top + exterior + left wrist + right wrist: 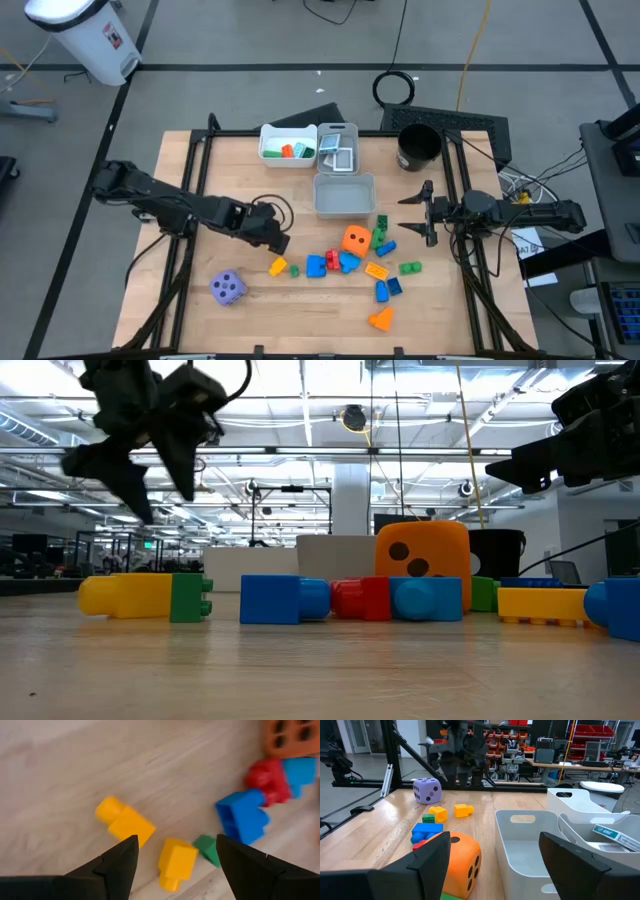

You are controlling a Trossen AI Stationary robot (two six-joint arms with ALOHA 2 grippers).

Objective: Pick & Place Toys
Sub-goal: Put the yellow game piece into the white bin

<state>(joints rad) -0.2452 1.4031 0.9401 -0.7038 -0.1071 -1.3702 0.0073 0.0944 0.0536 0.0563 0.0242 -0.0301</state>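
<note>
Yellow blocks (127, 823) beneath released left jaws; green block (206, 848) beside; right jaws released, near grey bin (344, 195).

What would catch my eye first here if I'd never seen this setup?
Probably the scatter of bright plastic blocks mid-table, with a big orange die among them and a purple die off alone toward the left. Next, the left arm's tool, open, poised over two yellow blocks.
</note>
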